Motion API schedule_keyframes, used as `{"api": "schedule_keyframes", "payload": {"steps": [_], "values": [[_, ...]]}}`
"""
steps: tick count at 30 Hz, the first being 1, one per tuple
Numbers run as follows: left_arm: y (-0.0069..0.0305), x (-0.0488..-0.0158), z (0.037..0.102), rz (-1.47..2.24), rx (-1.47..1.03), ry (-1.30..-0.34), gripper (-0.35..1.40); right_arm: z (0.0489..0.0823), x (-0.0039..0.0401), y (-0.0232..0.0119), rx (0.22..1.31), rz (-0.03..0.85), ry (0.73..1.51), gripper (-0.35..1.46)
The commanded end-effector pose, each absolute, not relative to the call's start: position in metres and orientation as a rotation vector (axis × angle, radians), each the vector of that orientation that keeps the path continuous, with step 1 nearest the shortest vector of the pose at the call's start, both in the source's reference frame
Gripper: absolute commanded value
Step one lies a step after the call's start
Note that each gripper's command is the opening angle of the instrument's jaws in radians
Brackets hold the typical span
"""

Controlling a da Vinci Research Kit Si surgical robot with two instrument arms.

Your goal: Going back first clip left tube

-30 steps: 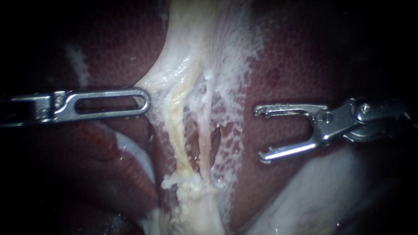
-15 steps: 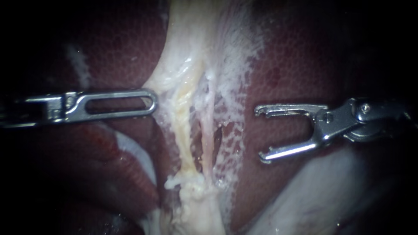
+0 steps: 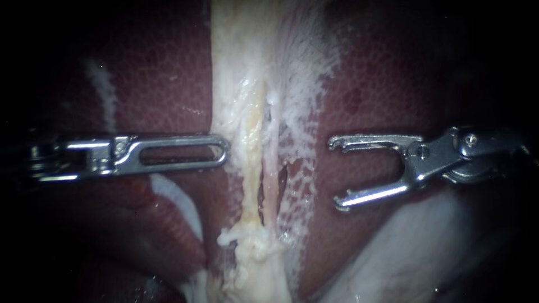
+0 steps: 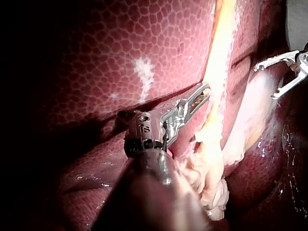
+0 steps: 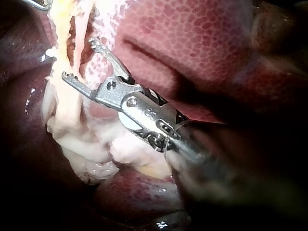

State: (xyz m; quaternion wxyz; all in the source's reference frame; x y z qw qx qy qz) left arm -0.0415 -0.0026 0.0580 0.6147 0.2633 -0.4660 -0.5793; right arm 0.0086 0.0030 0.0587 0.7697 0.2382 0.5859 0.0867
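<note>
Your left instrument (image 3: 223,151), a slim steel shaft ending in slotted jaws, was clenched on the thin white membrane (image 3: 225,112) at the edge of the left tube (image 3: 251,168) that faced it. The left tube was a pale yellowish cord running lengthwise down the middle of the dark red, mottled liver (image 3: 157,84). Your right instrument (image 3: 335,173), steel with forked, hook-tipped jaws, was released, its jaws wide apart and empty over bare liver, well apart from the tubes. The left tube lay straight ahead of those parted jaws, beyond the pinkish right tube (image 3: 271,168), which ran just beside it with a narrow slit between them. Its long axis crossed both shafts roughly at right angles. The left instrument was the nearer. Count: two instruments, two tubes, and no clip visible on either tube. Any withdrawal of the right instrument should, by judgement, run back along its own shaft, away from the tubes.
</note>
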Motion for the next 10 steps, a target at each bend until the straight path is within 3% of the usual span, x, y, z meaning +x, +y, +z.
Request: {"api": "schedule_keyframes", "payload": {"steps": [1,10], "values": [[-0.0026,-0.0415,0.0581,-1.335,0.607,-1.074,-0.35,0.0587,0.0086,0.0030,0.517,0.188,1.271,0.60],[-0.0027,-0.0416,0.0581,-1.335,0.606,-1.075,-0.35,0.0587,0.0086,0.0030,0.517,0.188,1.271,0.60]]}}
